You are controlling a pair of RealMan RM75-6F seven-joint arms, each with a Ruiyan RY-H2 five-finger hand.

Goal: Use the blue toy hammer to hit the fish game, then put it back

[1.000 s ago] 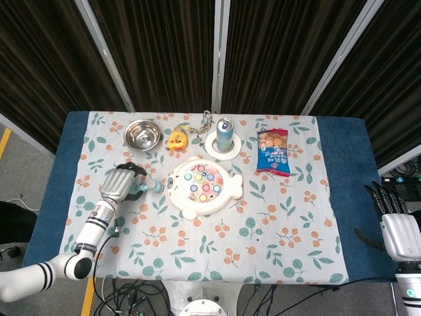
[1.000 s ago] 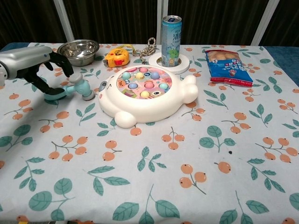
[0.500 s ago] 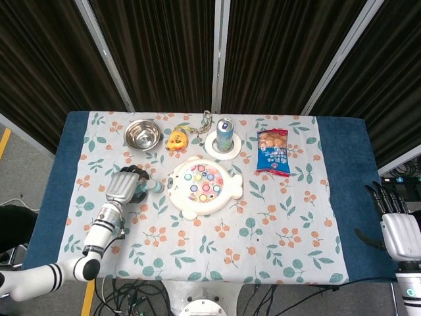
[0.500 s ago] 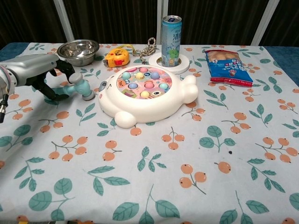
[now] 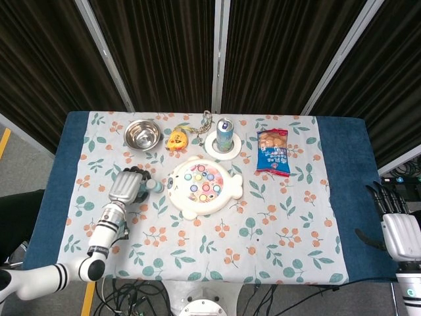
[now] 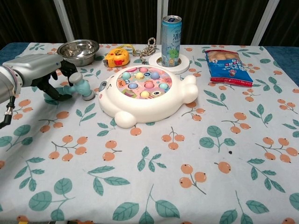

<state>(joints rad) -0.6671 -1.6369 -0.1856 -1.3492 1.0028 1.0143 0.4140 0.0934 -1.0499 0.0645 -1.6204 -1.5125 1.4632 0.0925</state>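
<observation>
The blue toy hammer [image 6: 81, 87] lies on the cloth just left of the white fish game [image 6: 145, 93], its head toward the game. My left hand [image 6: 42, 70] is down over the handle with dark fingers curled around it, hiding most of the handle. From the head view the same hand [image 5: 128, 185] covers the hammer [image 5: 152, 187] except for its head, beside the fish game [image 5: 202, 185]. My right hand [image 5: 398, 227] hangs off the table's right edge, fingers apart, holding nothing.
A steel bowl [image 6: 77, 49] and a yellow tape measure [image 6: 116, 57] sit behind the hammer. A drink can [image 6: 171, 35] stands on a white coaster behind the game. A blue snack bag [image 6: 227, 60] lies at the back right.
My left hand has come lower and nearer the fish game, and its fingers have curled in around the hammer's handle. The hammer has stayed in place. The right hand is unchanged.
</observation>
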